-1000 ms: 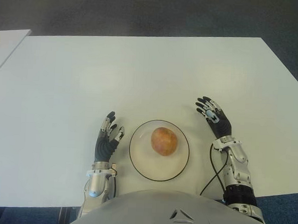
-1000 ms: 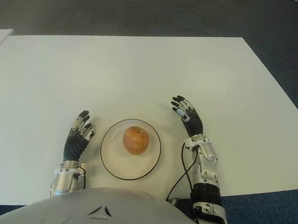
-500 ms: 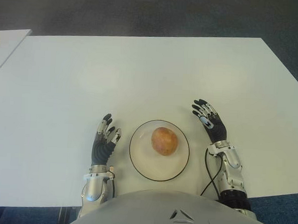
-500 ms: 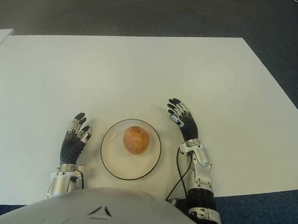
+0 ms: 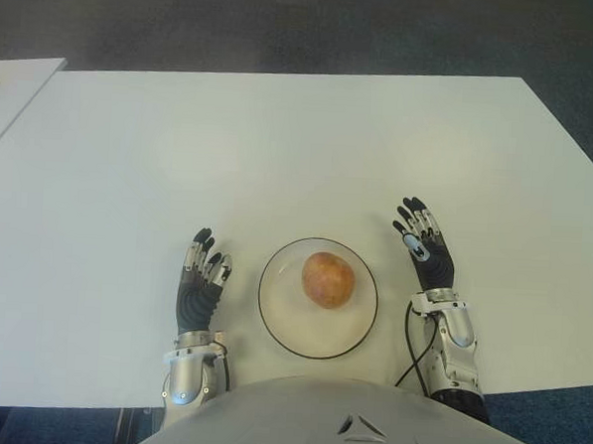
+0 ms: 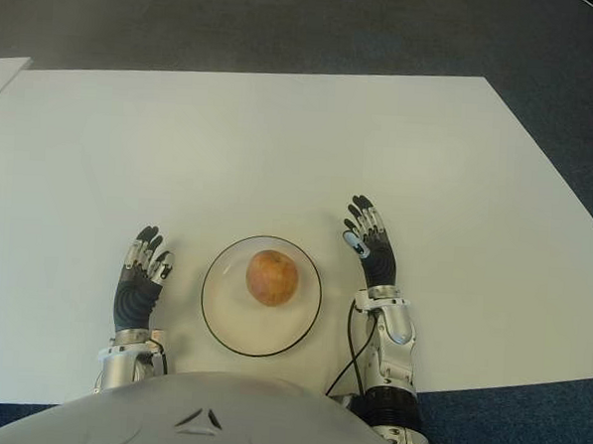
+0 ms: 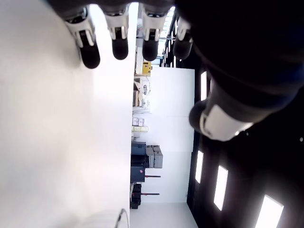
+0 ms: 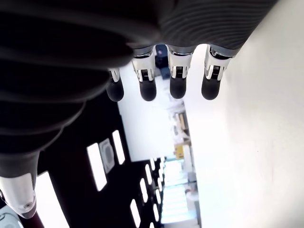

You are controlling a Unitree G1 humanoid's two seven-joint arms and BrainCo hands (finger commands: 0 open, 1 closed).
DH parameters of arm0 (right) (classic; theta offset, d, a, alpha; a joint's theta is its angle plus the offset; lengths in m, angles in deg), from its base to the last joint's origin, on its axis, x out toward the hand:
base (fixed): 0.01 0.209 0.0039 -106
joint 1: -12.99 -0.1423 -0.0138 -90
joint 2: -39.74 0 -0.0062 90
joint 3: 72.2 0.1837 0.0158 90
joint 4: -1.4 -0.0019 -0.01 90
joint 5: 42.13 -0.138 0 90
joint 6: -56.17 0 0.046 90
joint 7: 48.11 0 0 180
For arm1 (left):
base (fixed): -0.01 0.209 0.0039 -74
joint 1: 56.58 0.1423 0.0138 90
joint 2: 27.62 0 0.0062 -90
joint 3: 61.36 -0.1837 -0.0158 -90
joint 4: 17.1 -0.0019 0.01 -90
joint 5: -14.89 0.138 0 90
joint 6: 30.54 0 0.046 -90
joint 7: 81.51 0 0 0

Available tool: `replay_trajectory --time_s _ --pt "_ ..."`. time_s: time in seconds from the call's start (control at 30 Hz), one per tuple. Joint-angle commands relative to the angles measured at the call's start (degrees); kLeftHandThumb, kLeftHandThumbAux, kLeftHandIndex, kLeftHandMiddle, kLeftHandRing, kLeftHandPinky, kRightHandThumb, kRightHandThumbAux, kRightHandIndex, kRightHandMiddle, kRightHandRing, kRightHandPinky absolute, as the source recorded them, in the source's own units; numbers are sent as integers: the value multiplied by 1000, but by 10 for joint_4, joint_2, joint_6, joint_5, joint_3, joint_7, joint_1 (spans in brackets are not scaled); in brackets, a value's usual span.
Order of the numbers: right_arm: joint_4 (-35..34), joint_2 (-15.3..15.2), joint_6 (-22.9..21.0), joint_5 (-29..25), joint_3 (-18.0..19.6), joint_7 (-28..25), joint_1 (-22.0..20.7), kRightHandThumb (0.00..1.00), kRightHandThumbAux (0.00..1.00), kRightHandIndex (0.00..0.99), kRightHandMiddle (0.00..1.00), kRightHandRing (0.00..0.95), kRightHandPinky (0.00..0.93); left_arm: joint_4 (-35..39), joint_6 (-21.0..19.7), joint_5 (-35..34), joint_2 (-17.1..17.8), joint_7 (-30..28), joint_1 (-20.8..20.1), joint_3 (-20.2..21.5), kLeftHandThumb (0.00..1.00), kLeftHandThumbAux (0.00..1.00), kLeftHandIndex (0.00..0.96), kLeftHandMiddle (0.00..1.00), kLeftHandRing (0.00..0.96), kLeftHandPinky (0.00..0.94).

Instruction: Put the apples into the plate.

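Note:
One reddish-yellow apple (image 5: pixel 327 280) lies in the round white plate (image 5: pixel 283 316) with a dark rim, near the front edge of the white table (image 5: pixel 280 152). My left hand (image 5: pixel 198 277) shows just left of the plate, fingers straight and holding nothing. To the plate's right is my right hand (image 5: pixel 424 244), also spread with nothing in it. Both wrist views show extended fingers (image 7: pixel 119 45) (image 8: pixel 176 78) with nothing between them. No other apple is in sight.
A second white table's corner (image 5: pixel 15 88) shows at the far left. Dark carpet (image 5: pixel 287 23) lies beyond the table's far edge. A black cable (image 5: pixel 414 353) runs along my right forearm.
Both hands have drawn back toward my body. The left hand moved slightly left, and the right hand straightened beside the plate. The apple and plate stayed put.

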Motion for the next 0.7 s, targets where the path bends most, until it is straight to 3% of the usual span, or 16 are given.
replay_trajectory --time_s 0.03,0.37,0.7 --pt "14 3 -11 12 -7 9 21 190 548 31 40 8 30 -8 -11 -36 -22 -11 0 -6 186 559 68 2 1 3" --pt "18 -6 -19 5 -8 5 15 199 555 36 60 25 61 25 -31 -52 -15 -19 14 -25 208 520 53 0 0 0" --pt "20 -9 -17 -1 -9 -2 11 189 569 31 66 35 64 28 -26 -50 -9 -24 14 -31 212 494 51 0 0 0"
